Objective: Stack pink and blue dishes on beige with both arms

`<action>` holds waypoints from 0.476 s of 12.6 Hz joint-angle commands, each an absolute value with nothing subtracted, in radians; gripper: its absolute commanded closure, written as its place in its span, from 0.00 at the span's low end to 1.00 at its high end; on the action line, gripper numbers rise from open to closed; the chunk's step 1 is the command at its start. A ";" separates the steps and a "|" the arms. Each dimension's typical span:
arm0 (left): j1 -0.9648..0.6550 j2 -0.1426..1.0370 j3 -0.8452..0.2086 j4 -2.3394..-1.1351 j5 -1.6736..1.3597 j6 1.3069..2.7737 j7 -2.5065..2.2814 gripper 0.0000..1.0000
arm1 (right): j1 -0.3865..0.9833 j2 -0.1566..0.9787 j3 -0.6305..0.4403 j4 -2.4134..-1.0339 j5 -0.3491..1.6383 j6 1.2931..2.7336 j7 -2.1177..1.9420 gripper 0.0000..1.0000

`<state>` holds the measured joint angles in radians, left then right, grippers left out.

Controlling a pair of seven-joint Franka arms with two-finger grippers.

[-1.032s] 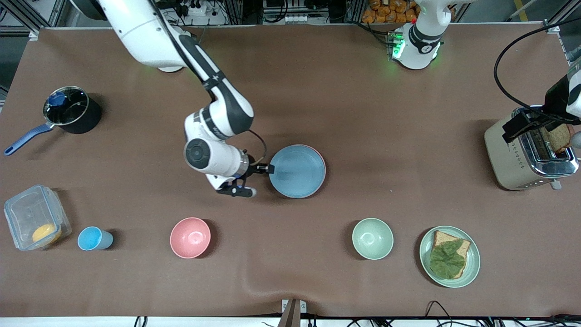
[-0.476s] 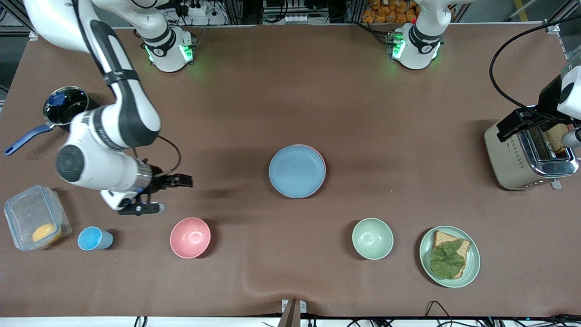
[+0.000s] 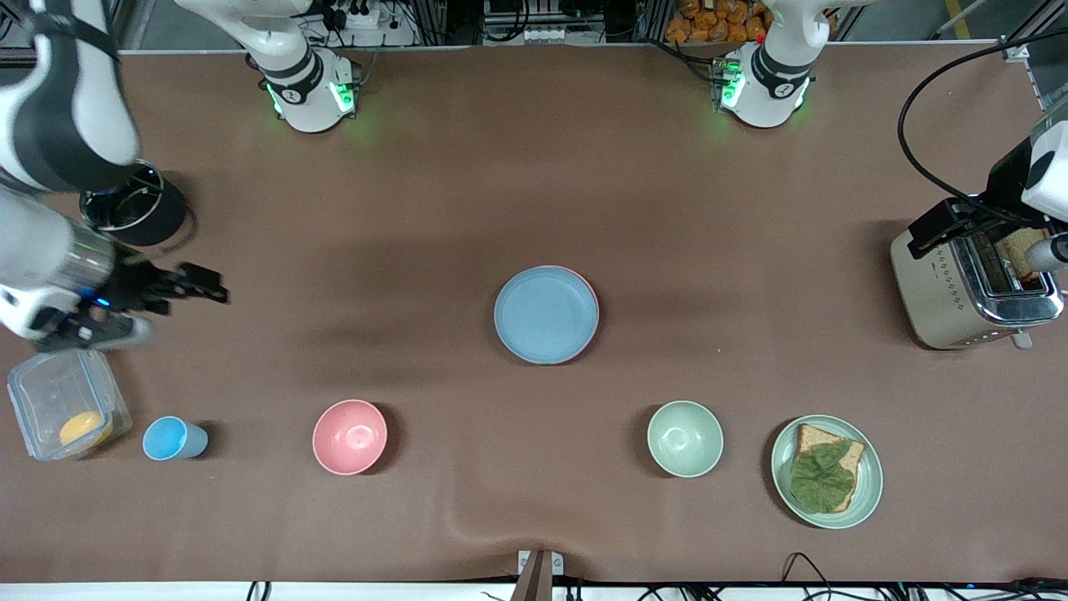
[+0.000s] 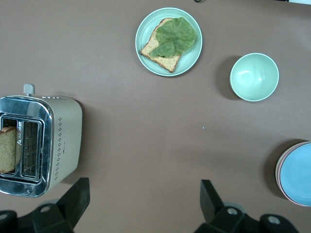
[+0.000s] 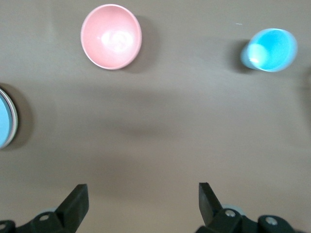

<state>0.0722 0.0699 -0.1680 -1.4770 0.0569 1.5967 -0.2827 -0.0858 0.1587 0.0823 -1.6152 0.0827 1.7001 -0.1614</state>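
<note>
Front view: brown table (image 3: 684,250)

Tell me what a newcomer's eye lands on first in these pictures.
The stack of plates at mid-table draws the eye first: the blue plate lies on top, a pink rim peeking out beneath it. Next comes the right gripper, open and empty, over the table near the black saucepan at the right arm's end. The left gripper hangs open beside the toaster, where a bread slice stands in a slot.
</note>
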 commanded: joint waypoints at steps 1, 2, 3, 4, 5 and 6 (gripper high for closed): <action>0.077 0.058 -0.146 -1.474 0.029 1.578 -0.204 0.00 | -0.083 0.023 0.113 -1.654 0.000 1.619 -0.103 0.00; 0.078 0.058 -0.144 -1.474 0.029 1.574 -0.195 0.00 | -0.081 -0.006 0.117 -1.654 0.000 1.594 -0.072 0.00; 0.078 0.057 -0.146 -1.473 0.028 1.565 -0.193 0.00 | -0.069 -0.023 0.117 -1.654 0.000 1.579 -0.060 0.00; 0.077 0.057 -0.147 -1.471 0.028 1.553 -0.192 0.00 | -0.068 -0.034 0.117 -1.652 0.000 1.569 -0.054 0.00; 0.077 0.057 -0.149 -1.471 0.028 1.543 -0.187 0.00 | -0.067 -0.046 0.117 -1.649 0.000 1.560 -0.048 0.00; 0.075 0.057 -0.149 -1.470 0.031 1.522 -0.173 0.00 | -0.069 -0.054 0.115 -1.648 0.000 1.557 -0.048 0.00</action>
<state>0.0759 0.0687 -0.1521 -1.4754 0.0534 1.5620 -0.2117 -0.0701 -0.0242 0.1164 -1.6211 0.0216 1.5572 -0.0688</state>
